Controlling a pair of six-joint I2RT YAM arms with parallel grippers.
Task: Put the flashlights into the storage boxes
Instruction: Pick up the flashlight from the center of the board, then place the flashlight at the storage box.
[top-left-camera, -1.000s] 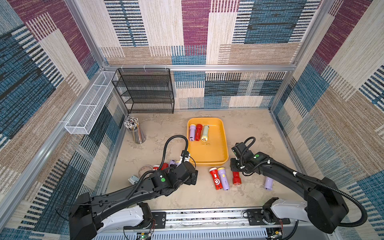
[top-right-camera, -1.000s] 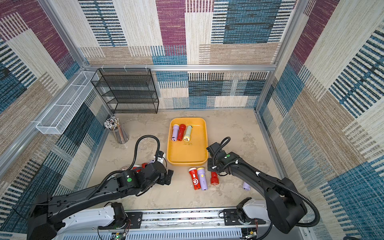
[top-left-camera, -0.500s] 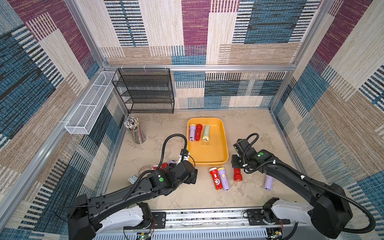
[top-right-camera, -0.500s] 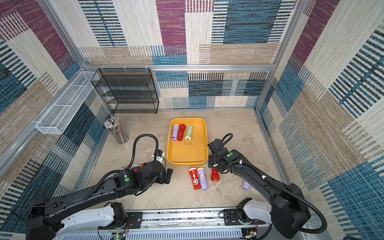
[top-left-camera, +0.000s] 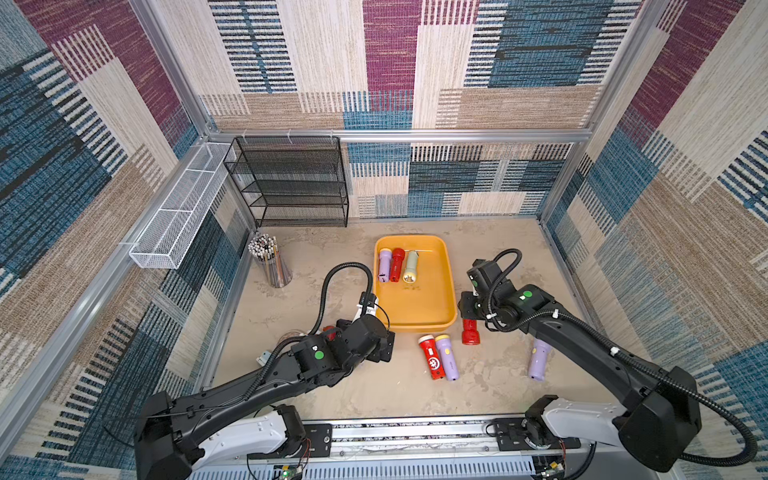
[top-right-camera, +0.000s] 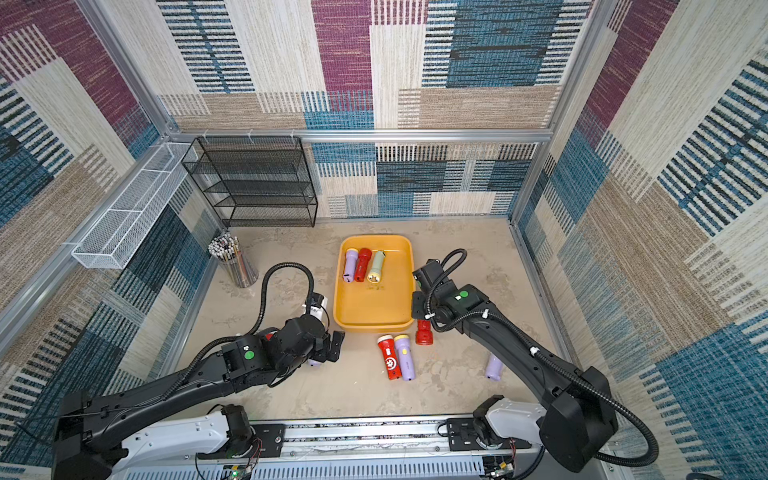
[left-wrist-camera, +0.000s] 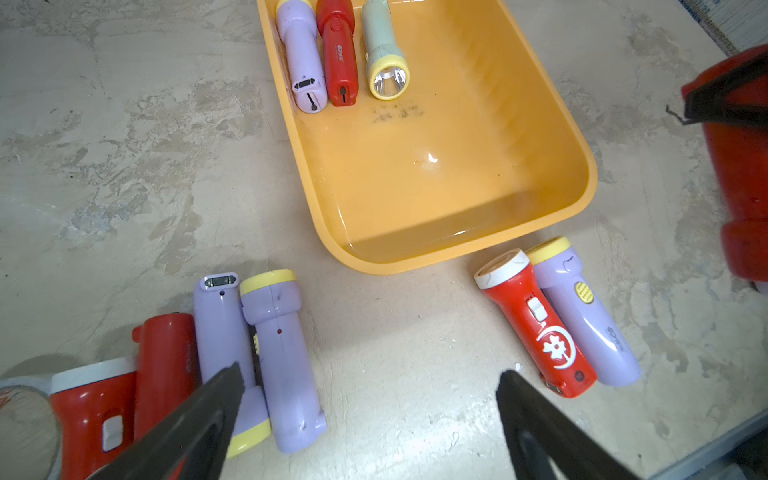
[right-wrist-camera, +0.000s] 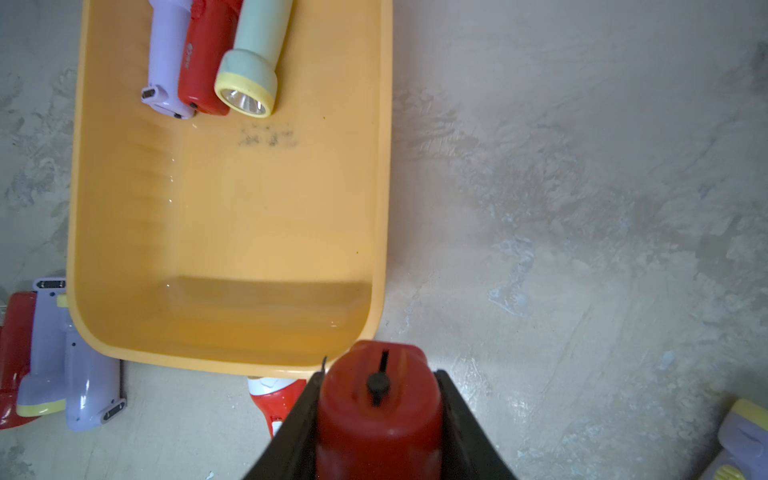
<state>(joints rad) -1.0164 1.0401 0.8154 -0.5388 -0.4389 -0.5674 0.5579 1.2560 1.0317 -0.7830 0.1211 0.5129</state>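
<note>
Four chunky plastic flashlights (left-wrist-camera: 282, 374), red and lilac, lie packed just beside our left pincer (left-wrist-camera: 370, 382), spread wide over bare beige tabletop (left-wrist-camera: 395, 332). We judge them light, stiff, slick: grip across the narrow barrel. Beyond, our right pincer (right-wrist-camera: 378, 380) pinches a red plastic flashlight (right-wrist-camera: 378, 440) at the near rim of the shallow yellow-orange plastic tray (right-wrist-camera: 208, 365); its near half is free, three more flashlights (right-wrist-camera: 199, 62) lie at its far end.

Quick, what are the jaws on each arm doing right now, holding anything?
Left gripper: jaws open, holding nothing.
Right gripper: jaws shut on a red flashlight.
</note>
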